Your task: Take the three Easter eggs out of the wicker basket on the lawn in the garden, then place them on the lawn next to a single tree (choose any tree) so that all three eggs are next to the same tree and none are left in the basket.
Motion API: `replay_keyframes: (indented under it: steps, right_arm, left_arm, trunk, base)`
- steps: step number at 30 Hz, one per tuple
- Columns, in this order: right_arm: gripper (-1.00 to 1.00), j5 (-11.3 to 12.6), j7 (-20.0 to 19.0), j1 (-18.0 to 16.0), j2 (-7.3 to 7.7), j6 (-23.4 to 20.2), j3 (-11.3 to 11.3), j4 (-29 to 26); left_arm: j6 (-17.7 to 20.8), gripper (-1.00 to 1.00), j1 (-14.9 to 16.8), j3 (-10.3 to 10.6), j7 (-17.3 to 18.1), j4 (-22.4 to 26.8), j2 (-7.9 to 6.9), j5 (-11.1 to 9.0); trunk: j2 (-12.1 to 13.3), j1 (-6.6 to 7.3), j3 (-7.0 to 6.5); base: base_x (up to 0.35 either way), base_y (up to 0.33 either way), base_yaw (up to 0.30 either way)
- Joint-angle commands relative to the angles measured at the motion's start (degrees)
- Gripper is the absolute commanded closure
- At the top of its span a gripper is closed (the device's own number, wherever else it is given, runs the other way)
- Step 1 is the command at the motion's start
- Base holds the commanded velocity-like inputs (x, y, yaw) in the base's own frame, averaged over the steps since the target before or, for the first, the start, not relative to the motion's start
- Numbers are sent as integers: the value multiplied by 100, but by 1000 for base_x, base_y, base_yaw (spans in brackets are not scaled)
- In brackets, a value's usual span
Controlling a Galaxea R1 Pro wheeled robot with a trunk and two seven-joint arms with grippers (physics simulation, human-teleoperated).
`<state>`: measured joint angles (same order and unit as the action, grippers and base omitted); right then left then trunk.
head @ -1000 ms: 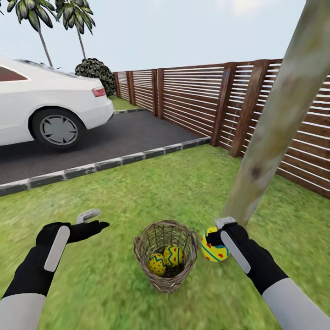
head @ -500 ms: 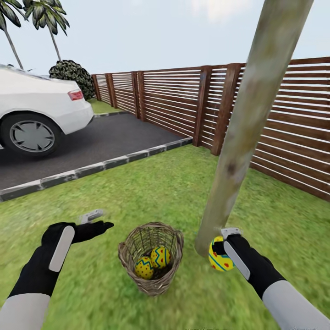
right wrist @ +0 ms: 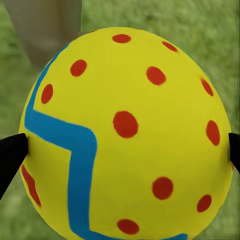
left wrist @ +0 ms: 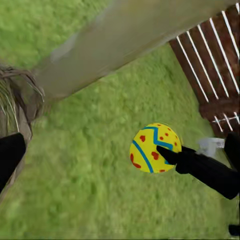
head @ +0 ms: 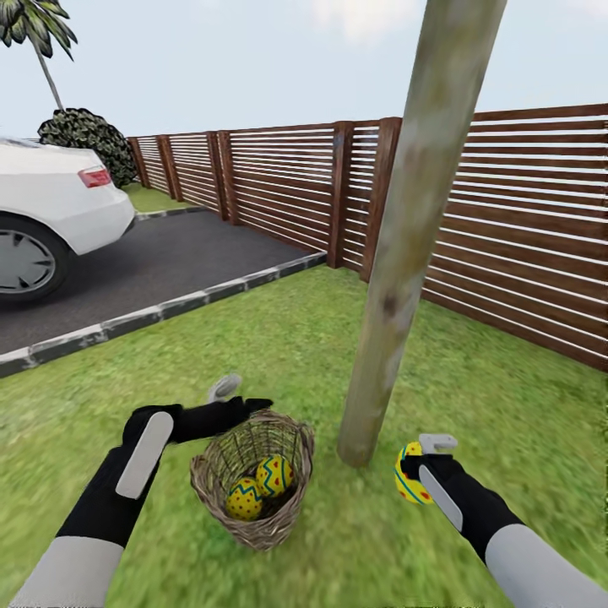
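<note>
Right arm: reaches forward and low at the head view's right, black forearm with a white strip, wrist just past the base of the tree [head: 397,253]
Right gripper [head: 415,469]: pinching one Easter egg [head: 408,475] between its two fingers, one dark fingertip [right wrist: 11,155] pressed on each side of the shell (the right wrist view shows both tips against it)
Held egg: above the lawn [head: 279,338], near the trunk's foot on the side away from the basket; whether it touches the grass I cannot tell
Left arm: stretched forward at the head view's left, its gripper at the far rim of the wicker basket [head: 253,481]
Left gripper [head: 239,397]: fingers spread apart, both dark, one lying along the rim; nothing between them
Basket: round, brown, open twig weave, standing upright on the grass just beside the trunk; two eggs [head: 257,487] lie in it side by side, touching
Eggs: smooth yellow shells with red dots and a blue zigzag band
Tree trunk: straight, slim, pale grey-green, mottled with darker patches
Lawn: green, patchy, blurred close to the arms
Surroundings: slatted brown wooden fence [head: 507,219], dark asphalt driveway [head: 169,262] with a stone kerb, white car [head: 51,219]
</note>
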<state>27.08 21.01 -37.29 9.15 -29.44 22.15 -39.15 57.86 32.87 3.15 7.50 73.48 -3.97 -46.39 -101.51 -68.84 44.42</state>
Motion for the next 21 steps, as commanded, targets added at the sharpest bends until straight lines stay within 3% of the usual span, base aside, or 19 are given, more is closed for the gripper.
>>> replay_keyframes:
  steps: [1,3,5,7,9,10,12,14,18,21]
  right_arm:
    - [100,62,43,-6,8,0,42,4]
    - [100,61,36,-6,8,14,40,11]
    - [100,61,29,-6,8,35,42,12]
    - [100,61,20,-6,5,41,44,2]
    - [100,55,18,-6,-32,43,46,-3]
    - [100,45,17,-6,-59,43,51,-4]
    - [100,24,17,-6,-118,66,66,-8]
    - [100,19,17,-6,-173,177,74,-7]
    - [100,43,17,-6,-209,378,81,47]
    - [100,18,17,-6,-280,416,102,206]
  left_arm:
    - [8,-100,12,-8,475,19,-37,-122]
    - [11,-100,16,-53,1515,148,-177,-254]
    - [4,-100,17,-206,2371,159,-224,-322]
    - [15,-100,17,-388,2881,150,-308,-350]
    - [33,-100,23,-510,3035,134,-510,-384]
    - [39,-100,39,-597,3062,127,-582,-498]
    - [40,-100,111,-708,3077,125,-632,-1052]
    - [39,-100,309,-721,3070,101,-630,-1319]
    - [32,-100,634,-701,3019,86,-407,-1396]
    - [40,-100,666,-709,2998,98,-408,-1411]
  trunk:
    - [-3,0,5]
    - [-3,0,5]
    - [-43,-22,23]
    - [-43,-22,23]
    - [-123,-65,59]
    - [-163,-87,77]
    - [-243,-131,113]
    - [-323,-175,149]
    - [-484,-263,221]
    - [-604,-329,275]
  base:
    - [0,0,-116]
    - [0,0,-102]
    - [0,0,-81]
    - [0,0,-31]
    - [0,0,-8]
    - [0,0,-3]
    - [0,0,-1]
    - [0,0,0]
    - [0,0,0]
    - [0,0,0]
